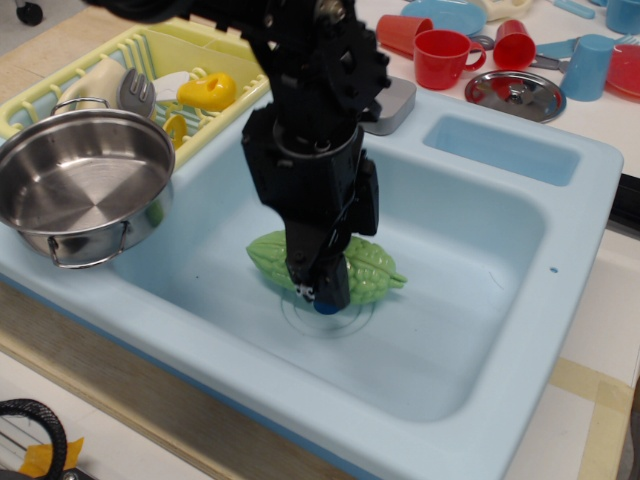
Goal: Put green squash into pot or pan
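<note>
Light green bumpy squash (pixel 372 266), shiny silver pot (pixel 82 186), pale blue sink (pixel 470 300), black end effector (pixel 318 293), yellow rack (pixel 180 45)

Bright, even overhead light.
Soft shadows in the sink (pixel 480 260); glare on the pot (pixel 85 185); edges perhaps slightly soft.
</note>
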Controlling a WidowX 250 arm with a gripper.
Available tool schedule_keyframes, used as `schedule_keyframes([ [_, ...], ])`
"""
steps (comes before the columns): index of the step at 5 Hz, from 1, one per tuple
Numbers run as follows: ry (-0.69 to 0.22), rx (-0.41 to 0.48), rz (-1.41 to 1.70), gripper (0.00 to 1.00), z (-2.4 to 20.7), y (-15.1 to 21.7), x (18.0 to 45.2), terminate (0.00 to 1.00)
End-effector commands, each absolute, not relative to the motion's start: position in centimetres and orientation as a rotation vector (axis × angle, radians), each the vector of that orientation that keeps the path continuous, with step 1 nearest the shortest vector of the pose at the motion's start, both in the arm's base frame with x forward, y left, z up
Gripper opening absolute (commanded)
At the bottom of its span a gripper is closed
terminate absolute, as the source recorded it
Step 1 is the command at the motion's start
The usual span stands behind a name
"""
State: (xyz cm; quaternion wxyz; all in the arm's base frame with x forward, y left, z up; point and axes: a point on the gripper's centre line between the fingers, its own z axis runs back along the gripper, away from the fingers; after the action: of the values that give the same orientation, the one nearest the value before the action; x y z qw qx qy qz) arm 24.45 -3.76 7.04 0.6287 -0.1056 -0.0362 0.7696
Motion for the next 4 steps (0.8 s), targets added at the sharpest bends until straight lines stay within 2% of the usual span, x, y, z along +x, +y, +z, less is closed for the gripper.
schedule_keyframes([
  [1,-0.047,-0.277,1.819,0.0,6.4,-3.3,24.3,0.0],
  [2,-0.027,-0.269,1.833,0.0,6.2,-3.2,24.3,0.0],
  [3,-0.094,-0.237,1.813,0.0,9.0,-3.5,24.4,0.0],
  [4,-0.158,-0.153,1.777,0.0,13.2,-3.5,25.1,0.0],
])
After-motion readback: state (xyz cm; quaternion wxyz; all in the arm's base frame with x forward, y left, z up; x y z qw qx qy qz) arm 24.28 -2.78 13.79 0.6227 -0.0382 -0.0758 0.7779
